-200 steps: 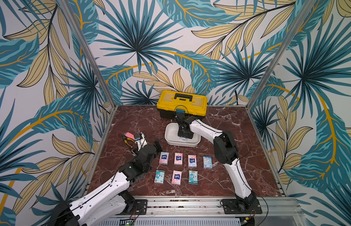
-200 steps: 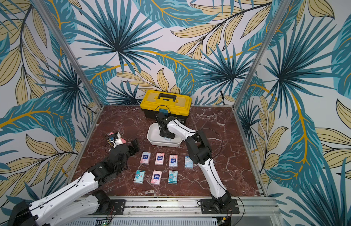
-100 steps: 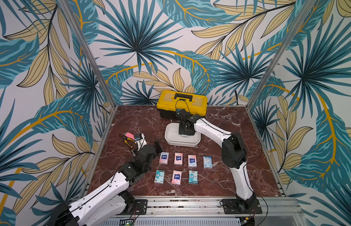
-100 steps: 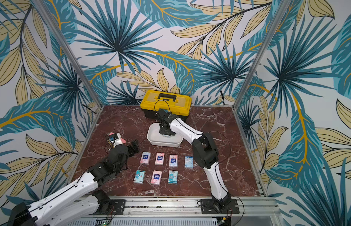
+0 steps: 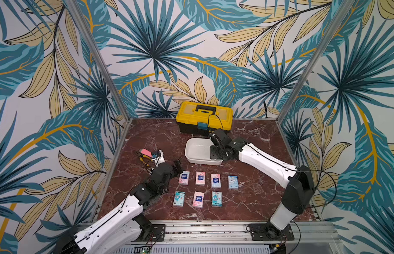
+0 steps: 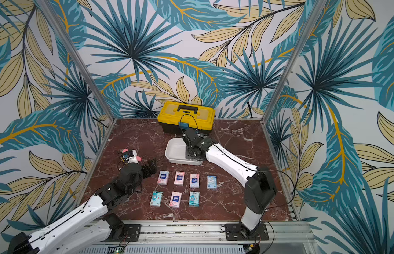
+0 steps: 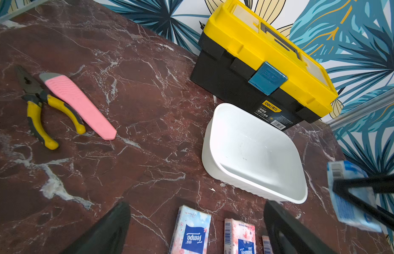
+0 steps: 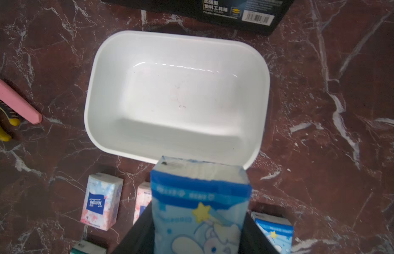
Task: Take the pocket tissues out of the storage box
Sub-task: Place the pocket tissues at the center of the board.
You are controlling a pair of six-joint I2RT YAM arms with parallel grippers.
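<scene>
The marble table carries a yellow toolbox at the middle of its back edge, with the white storage box just in front. Seven packets lie in two rows (four, then three) toward the front edge. The left gripper gapes wide beside them, holding nothing. The right gripper clamps a light blue packet above the box's right end.
</scene>
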